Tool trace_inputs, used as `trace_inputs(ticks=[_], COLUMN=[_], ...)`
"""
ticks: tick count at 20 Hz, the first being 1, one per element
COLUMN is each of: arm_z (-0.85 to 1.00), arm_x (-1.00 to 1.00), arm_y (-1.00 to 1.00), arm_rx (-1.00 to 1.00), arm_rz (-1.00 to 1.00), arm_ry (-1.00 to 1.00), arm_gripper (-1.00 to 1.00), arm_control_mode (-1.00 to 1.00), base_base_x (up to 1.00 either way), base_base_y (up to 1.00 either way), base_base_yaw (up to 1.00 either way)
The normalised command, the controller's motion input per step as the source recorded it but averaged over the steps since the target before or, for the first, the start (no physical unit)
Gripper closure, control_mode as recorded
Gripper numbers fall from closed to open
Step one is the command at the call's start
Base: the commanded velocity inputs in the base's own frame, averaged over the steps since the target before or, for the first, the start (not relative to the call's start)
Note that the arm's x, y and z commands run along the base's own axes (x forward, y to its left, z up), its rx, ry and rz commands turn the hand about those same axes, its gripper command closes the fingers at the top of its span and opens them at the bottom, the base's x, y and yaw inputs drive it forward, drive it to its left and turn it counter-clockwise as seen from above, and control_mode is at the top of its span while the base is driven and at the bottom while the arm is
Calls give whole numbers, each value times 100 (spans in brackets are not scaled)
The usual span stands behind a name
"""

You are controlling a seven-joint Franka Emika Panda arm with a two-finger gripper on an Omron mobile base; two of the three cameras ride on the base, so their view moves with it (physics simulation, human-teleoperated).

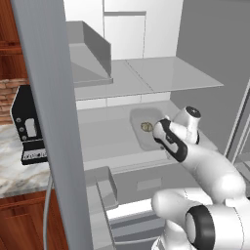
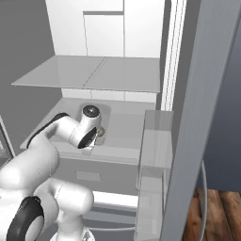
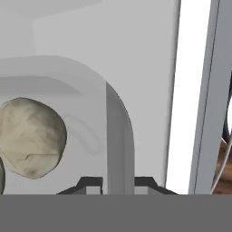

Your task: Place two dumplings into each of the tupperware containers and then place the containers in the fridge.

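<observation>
1. Tupperware container [image 1: 141,128]: shallow grey translucent tub with rounded corners, resting on the lower shelf [image 1: 107,136] inside the fridge [image 2: 108,70]. In the hand view its near wall [image 3: 118,136] rises upright between the two finger tips.
2. Dumpling [image 3: 31,137]: mottled tan and olive-brown lump lying inside the tub, left of the pinched wall in the hand view. From the left base view it appears as a small dark spot [image 1: 146,127] on the tub floor, just ahead of the hand. A second rounded lump shows partly at the lower left edge of the hand view; too little is visible to tell more.
3. Gripper [image 3: 118,183]: fingers drawn nearly together, clamped on the container's wall, one tip on each side of it. In both base views the hand reaches into the fridge and hides the finger tips.
4. Arm [image 1: 210,171]: white with dark joints, extended forward over the lower shelf, wrist bent down toward the tub.
5. Upper shelf [image 2: 94,75]: pale grey plate above the tub.
6. Drawer [image 2: 99,176]: pale grey front directly beneath the lower shelf.
7. Fridge door [image 1: 46,122]: standing open, grey edge toward the camera, with clear door bins [image 1: 100,188] on its inner face.
8. Countertop [image 1: 14,161]: marbled, left of the door, carrying a black appliance [image 1: 27,124].
</observation>
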Motion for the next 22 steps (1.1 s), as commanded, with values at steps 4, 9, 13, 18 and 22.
trace_inputs(ticks=[4,9,13,18,22], arm_z=[-47,-16,0,0,0], arm_x=[27,18,26,11,0], arm_y=[0,0,0,0,0], arm_rx=[0,0,0,0,0], arm_rz=[0,0,0,0,0], arm_ry=[-1,-1,-3,0,0], arm_gripper=[100,100,100,100,-100], arm_control_mode=[-100,-100,-100,-100,-100], base_base_x=[0,0,0,0,0], base_base_y=[0,0,0,0,0], base_base_yaw=[0,0,0,0,0])
